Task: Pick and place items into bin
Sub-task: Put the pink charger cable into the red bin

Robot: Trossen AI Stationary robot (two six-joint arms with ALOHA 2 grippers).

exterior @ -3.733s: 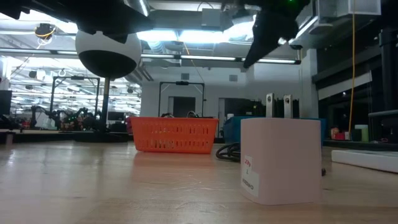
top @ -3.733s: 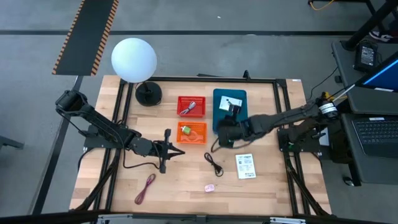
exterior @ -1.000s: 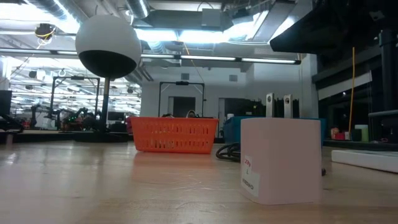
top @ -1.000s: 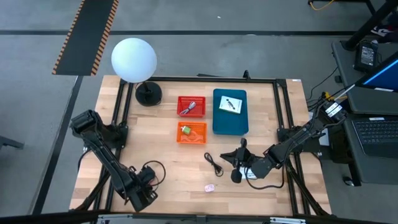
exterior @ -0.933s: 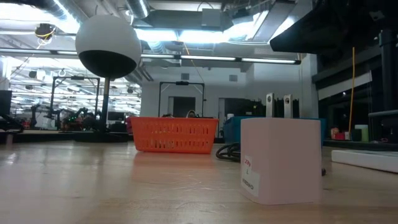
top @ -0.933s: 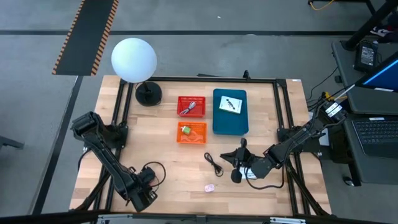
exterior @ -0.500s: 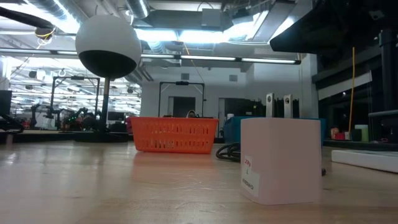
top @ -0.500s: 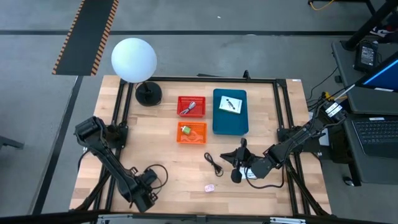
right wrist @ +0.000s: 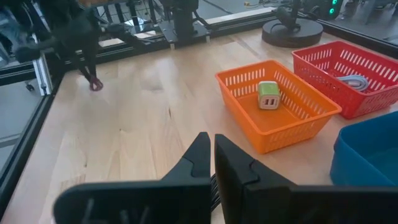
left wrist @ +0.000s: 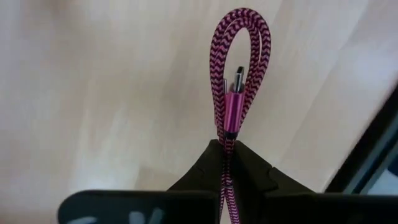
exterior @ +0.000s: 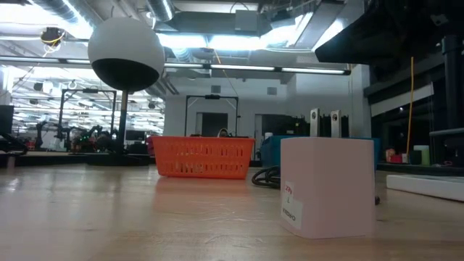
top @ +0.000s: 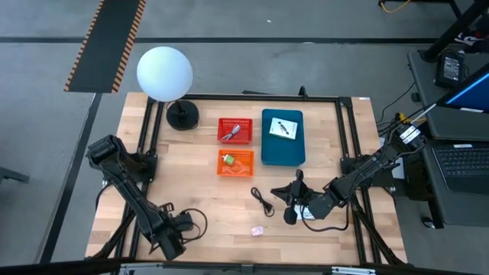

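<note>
My left gripper (top: 174, 235) stands over the table's near-left part, shut on the dark-red braided cord (left wrist: 239, 59); from the right wrist view it shows far off, with the cord (right wrist: 94, 84) below it. My right gripper (top: 293, 203) is low near the table's near-right part, fingers shut (right wrist: 212, 149), above a white printed packet (top: 305, 211). The black cord (top: 263, 202) lies flat beside it. A tiny pink piece (top: 257, 229) lies near the near edge. The other white packet (top: 283, 128) lies in the blue bin (top: 281, 151). My left gripper pinches the dark-red cord between its two fingers, just behind the metal plug (left wrist: 229, 124), coming from above and pointing down. A folded loop of cord (left wrist: 239, 25) sticks out past the fingertips. I cannot tell whether the loop clears the table. My right gripper is shut over the white packet, but its fingers point sideways, clear of the packet.
A red basket (top: 234, 131) holds a grey cable, and an orange basket (top: 235, 163) holds a small white-and-green charger (right wrist: 268, 94). The white globe lamp (top: 164, 72) stands at the far-left corner. A pink charger (exterior: 326, 185) stands close in the low view.
My left gripper, now with the cord held, has moved well down and toward the table's near-left part. My right arm has moved from over the blue bin toward the near-right part.
</note>
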